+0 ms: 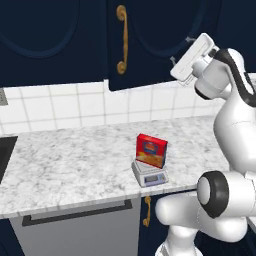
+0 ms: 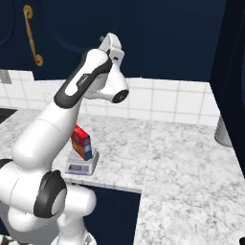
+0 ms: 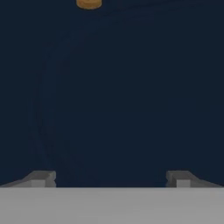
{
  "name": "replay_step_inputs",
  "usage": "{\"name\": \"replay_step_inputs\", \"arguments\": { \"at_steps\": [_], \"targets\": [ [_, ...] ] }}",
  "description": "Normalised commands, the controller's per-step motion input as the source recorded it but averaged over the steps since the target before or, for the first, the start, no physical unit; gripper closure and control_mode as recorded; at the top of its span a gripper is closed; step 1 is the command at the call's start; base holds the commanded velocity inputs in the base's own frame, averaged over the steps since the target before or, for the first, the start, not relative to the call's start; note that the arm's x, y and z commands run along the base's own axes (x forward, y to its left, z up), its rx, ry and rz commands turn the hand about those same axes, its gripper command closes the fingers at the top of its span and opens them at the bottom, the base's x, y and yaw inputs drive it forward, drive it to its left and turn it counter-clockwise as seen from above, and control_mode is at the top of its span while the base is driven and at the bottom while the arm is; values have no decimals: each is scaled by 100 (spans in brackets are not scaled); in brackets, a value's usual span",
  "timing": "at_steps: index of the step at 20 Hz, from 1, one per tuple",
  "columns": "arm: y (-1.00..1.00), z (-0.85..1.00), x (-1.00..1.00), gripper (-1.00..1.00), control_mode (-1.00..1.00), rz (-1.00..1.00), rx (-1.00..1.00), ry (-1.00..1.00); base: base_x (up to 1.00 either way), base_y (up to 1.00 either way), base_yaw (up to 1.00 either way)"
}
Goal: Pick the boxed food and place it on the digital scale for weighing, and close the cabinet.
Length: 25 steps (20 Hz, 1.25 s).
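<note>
The boxed food (image 1: 151, 150) stands upright on the digital scale (image 1: 149, 174) on the worktop (image 1: 70, 155). The claw (image 3: 111, 177), fingers apart and empty, faces the cabinet (image 1: 150, 45) door. A glancing push there could slip off the panel, leaving it ajar.

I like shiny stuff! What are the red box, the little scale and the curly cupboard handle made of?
The red box looks like printed cardboard: flat faces, sharp folded edges. The scale seems to be light-grey plastic with a silvery, probably metal, plate. The curly handle looks like brass-coloured metal, golden with a soft shine. All rendered, so these are guesses.
</note>
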Motion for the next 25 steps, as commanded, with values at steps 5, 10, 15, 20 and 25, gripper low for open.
{"name": "replay_step_inputs", "arguments": {
  "at_steps": [5,10,15,20,25],
  "targets": [
    [0,0,52,-100,-100,-2,0,0,0,0,0],
    [0,0,43,-100,-100,0,0,0,0,0,0],
    [-1,0,40,-100,-100,0,0,0,0,0,0],
    [0,-31,42,-100,-100,0,0,0,0,0,0],
    [0,-71,63,-100,-100,-1,0,0,0,0,0]
  ]
}}
